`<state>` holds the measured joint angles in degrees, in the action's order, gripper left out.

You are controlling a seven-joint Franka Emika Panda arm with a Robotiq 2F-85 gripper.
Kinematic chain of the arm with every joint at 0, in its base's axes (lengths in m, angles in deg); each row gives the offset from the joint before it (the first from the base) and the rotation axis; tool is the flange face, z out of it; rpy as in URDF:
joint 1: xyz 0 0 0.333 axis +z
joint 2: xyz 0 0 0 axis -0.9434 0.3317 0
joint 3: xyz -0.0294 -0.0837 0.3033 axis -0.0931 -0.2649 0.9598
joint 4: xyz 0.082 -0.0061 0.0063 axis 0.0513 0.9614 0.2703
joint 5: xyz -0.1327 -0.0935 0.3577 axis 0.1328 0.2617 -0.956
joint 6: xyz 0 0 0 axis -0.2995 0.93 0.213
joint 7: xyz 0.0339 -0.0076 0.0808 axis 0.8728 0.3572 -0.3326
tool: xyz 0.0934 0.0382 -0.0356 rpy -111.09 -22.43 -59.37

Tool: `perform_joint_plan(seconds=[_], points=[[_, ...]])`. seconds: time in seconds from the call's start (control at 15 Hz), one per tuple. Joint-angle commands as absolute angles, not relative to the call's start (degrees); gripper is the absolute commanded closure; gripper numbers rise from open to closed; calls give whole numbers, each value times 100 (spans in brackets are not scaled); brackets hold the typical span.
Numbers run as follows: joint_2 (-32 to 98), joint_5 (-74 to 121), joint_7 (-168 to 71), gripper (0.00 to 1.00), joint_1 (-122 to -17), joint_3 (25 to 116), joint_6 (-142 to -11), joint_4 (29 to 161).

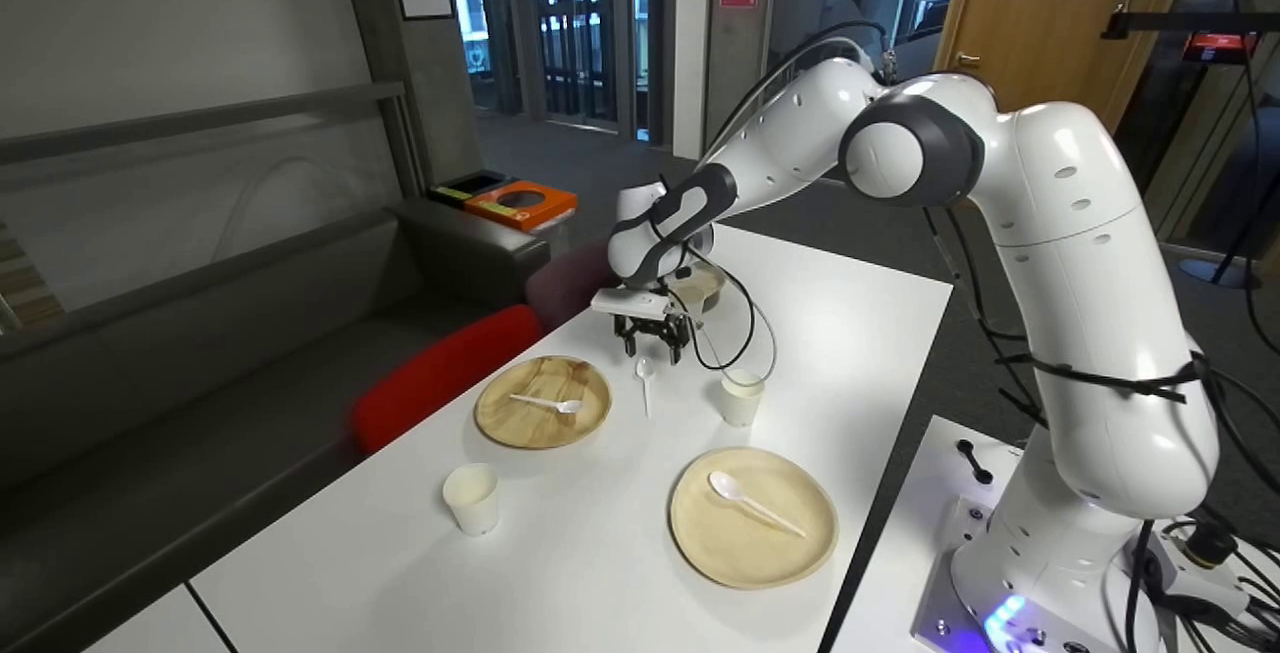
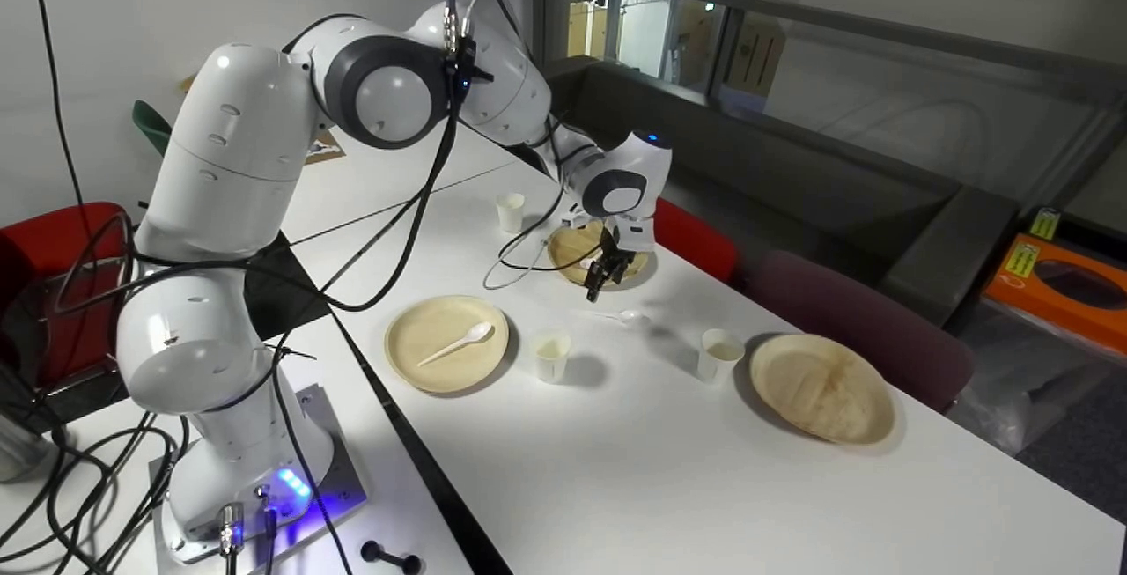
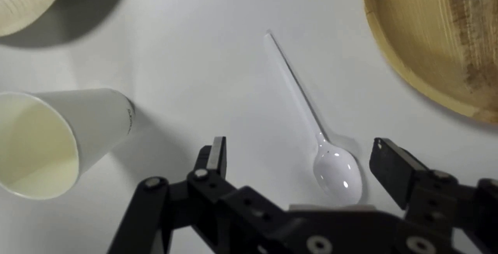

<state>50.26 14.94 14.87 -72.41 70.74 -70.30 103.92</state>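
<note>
In exterior view: end effector (image 1: 653,353) over counter (image 1: 560,593), fingers apart, holding nothing; loose spoon (image 1: 646,385) lies on counter near fingertips, between brown plate (image 1: 535,431) and near cup (image 1: 741,400).
In exterior view: far cup (image 2: 718,357) just beside far plate (image 2: 823,390).
Wrist view: spoon slanted across finger gap, head nearer plate-side finger. Clean pinch would likely need neck centred, fingers square to handle, tips at counter level without pressing.

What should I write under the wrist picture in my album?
A white spoon lies between a cup and a plate, with the open gripper above.
</note>
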Motion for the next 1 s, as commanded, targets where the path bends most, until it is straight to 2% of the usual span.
perform_joint_plan(seconds=[0.0,0.33,0.93], points=[[5154,1758,576,0,-7143,7002,-6860,10093],[5297,1775,-446,0,-7127,6982,-6830,9932],[5332,1637,-366,0,-7050,6913,-7015,10014]])
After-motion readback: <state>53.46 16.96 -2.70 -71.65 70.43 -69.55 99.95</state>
